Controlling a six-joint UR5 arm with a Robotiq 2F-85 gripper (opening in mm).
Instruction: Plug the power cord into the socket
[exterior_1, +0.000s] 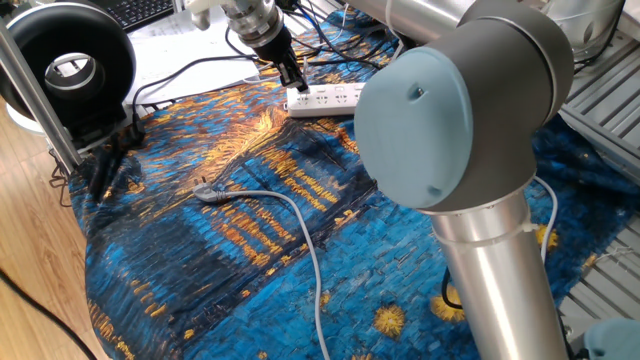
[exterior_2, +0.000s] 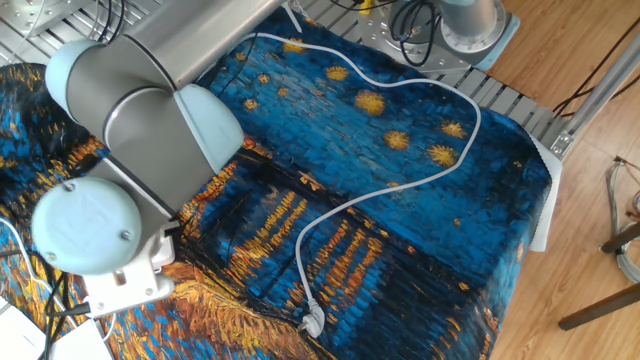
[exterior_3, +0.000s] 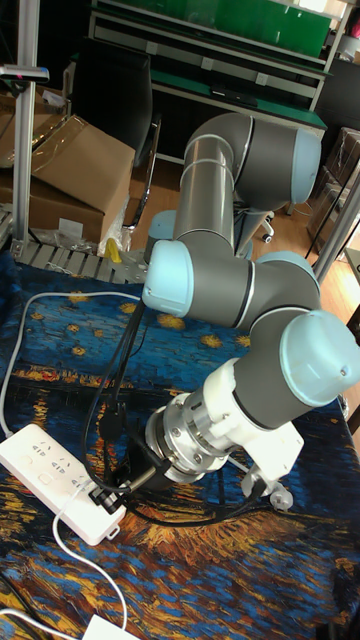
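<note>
Nearest in one fixed view, grey cable (exterior_1: 300, 240) with its plug (exterior_1: 207, 192) loose on the starry blue cloth (exterior_1: 230, 270) over the bench; farther back, white power strip (exterior_1: 325, 97), end effector (exterior_1: 293, 77) poised at its left end, fingers close together, grip impossible to tell; thin white power cord (exterior_3: 75, 545) trailing beside that end in the tall view.

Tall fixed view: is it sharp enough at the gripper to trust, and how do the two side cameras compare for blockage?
Tall fixed view: evenly lit, gripper at the end of the power strip reasonably sharp, fingers dark. One fixed view: arm's elbow looms large in the foreground, gripper small and far. The other fixed view: arm hides most of the strip.
</note>
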